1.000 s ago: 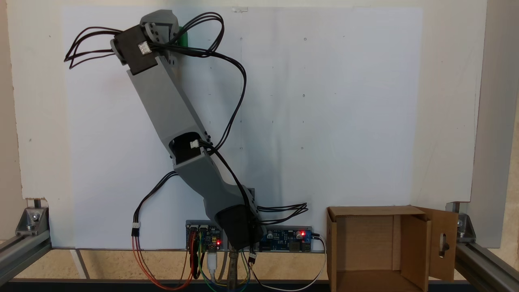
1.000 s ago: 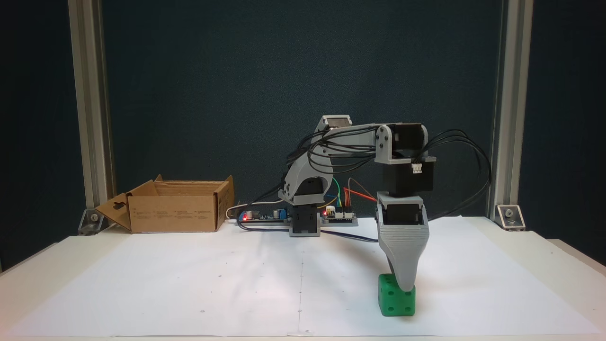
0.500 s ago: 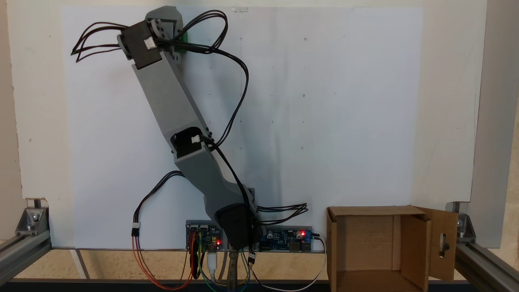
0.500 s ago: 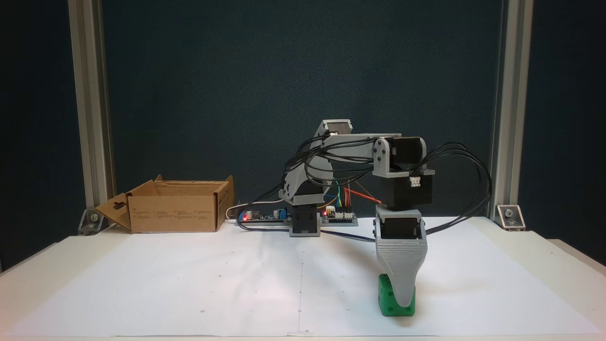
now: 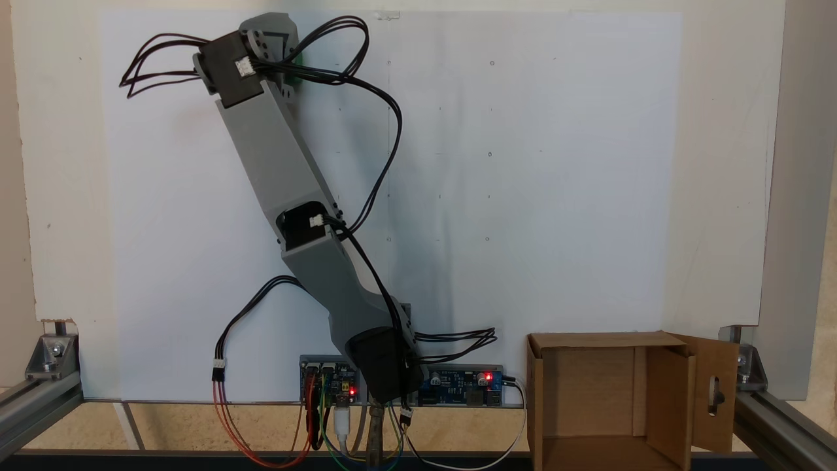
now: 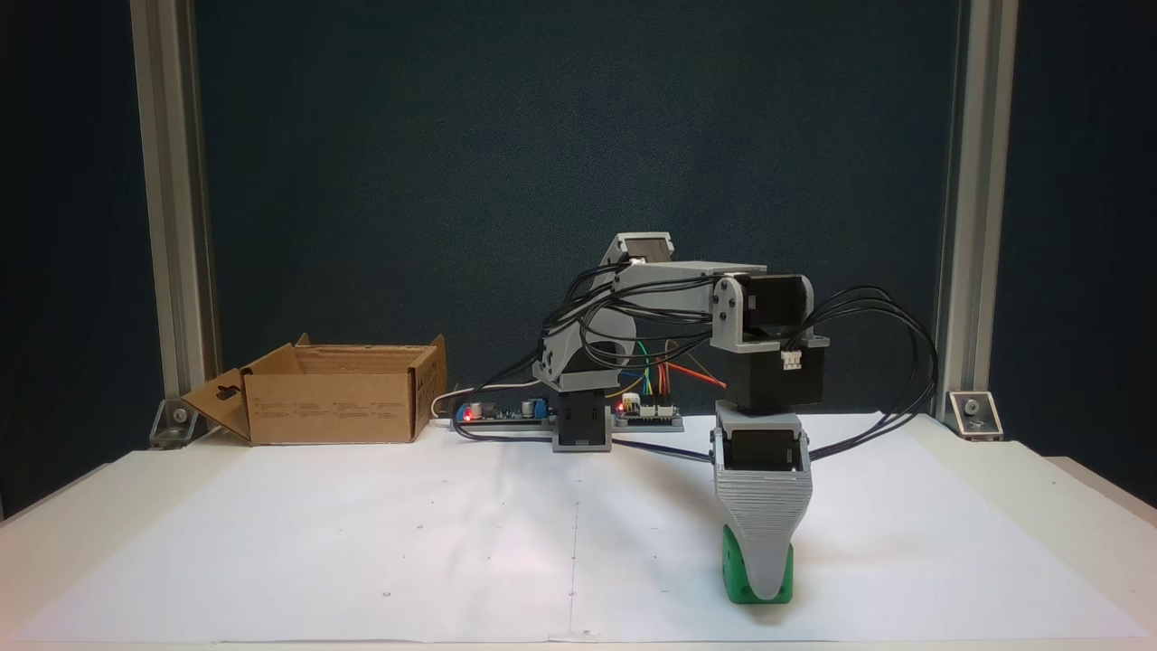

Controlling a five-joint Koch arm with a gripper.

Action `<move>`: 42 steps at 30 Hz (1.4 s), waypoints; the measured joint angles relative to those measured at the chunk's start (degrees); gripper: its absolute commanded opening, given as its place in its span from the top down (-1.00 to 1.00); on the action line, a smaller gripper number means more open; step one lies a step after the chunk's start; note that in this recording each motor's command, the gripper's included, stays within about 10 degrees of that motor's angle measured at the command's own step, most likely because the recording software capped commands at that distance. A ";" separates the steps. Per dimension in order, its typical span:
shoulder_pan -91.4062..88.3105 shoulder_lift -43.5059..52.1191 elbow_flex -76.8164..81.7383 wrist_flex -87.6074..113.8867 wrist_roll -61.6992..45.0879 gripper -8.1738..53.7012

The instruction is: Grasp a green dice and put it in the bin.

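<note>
Green dice (image 6: 734,568) sits on the white paper sheet (image 6: 362,533) near the front edge of the table in the side-on fixed view, toward the right of that picture. Most of it is hidden behind the grey gripper (image 6: 761,592), which points straight down with its tapered tip right in front of the cube, reaching nearly to the paper. Just green strips poke out on either side of the tip, more on the left. In the top-down fixed view only a sliver of the dice (image 5: 295,62) peeks out beside the wrist at the upper left of the sheet.

Jaw state: honestly can't tell. From the side one jaw sits behind the other, so only a single tip shows, and from above the wrist motor covers everything. Whether the jaws are touching the cube or just straddling it isn't visible either.

The arm (image 5: 281,176) stretches diagonally from its base at the bottom centre of the top-down view up to the far left corner area, black cables (image 5: 366,131) looping off it.

The bin (image 6: 334,398), a brown cardboard box with upright flaps, stands well apart from the dice, at the back left in the side-on view and at the bottom right corner from above (image 5: 713,392), where the flap with the slot cutout hangs open. It looks empty inside. Controller boards (image 5: 458,383) with red lights sit by the arm's base.
</note>
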 measured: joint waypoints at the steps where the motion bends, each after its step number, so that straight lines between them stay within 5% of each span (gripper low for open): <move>1: 0.00 0.00 0.00 0.00 0.00 -0.60; 17: 0.18 0.00 -0.09 0.88 0.00 -0.52; 24: 0.18 0.00 -0.09 0.88 0.00 -0.34; 32: 0.26 -0.09 -0.09 0.88 0.00 0.35; 42: 1.58 -0.26 -0.09 1.05 0.00 0.35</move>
